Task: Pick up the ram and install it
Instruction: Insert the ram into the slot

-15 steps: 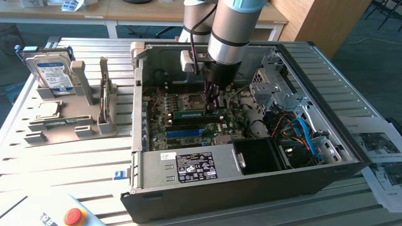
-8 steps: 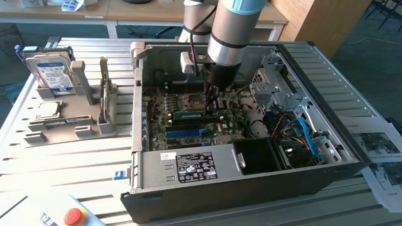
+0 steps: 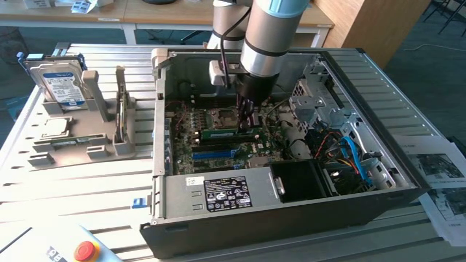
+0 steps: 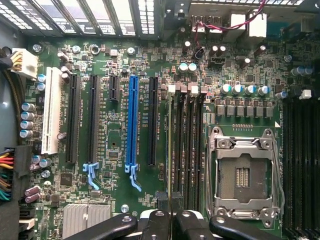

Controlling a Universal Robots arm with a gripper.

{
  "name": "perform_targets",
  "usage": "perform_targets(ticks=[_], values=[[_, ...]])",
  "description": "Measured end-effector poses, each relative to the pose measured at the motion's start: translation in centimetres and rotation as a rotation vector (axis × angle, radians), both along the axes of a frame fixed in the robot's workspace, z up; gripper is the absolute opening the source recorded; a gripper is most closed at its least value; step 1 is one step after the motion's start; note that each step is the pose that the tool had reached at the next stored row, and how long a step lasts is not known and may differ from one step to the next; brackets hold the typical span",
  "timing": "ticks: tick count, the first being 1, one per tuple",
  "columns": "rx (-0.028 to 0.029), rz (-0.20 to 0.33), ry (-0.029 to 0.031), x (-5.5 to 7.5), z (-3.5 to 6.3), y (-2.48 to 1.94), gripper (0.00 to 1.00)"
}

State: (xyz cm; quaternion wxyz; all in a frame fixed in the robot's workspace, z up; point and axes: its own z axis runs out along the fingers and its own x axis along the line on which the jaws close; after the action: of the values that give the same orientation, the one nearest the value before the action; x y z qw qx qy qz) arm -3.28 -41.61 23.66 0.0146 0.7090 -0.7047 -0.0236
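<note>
Arm [image 3: 262, 43] vert., jaws on ram [image 3: 222, 132]

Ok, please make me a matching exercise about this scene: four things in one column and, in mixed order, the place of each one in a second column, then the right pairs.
Things:
1. ram
2. hard drive
3. processor chip
4. red button

Places:
A. lying flat on the grey holder
B. inside the open computer case, gripped by the hand
C. outside the case, at the exterior view's lower left
D. standing upright in the grey holder

Pairs: 1-B, 2-D, 3-A, 4-C
</note>
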Motion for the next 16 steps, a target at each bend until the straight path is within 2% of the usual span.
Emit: perform_targets(ticks=[11, 16], values=[[-0.0005, 0.0, 0.0002, 0.0, -0.09, -0.01, 0.12], [-0.0002, 0.0, 0.0001, 0.0, -0.17, 0.21, 0.12]])
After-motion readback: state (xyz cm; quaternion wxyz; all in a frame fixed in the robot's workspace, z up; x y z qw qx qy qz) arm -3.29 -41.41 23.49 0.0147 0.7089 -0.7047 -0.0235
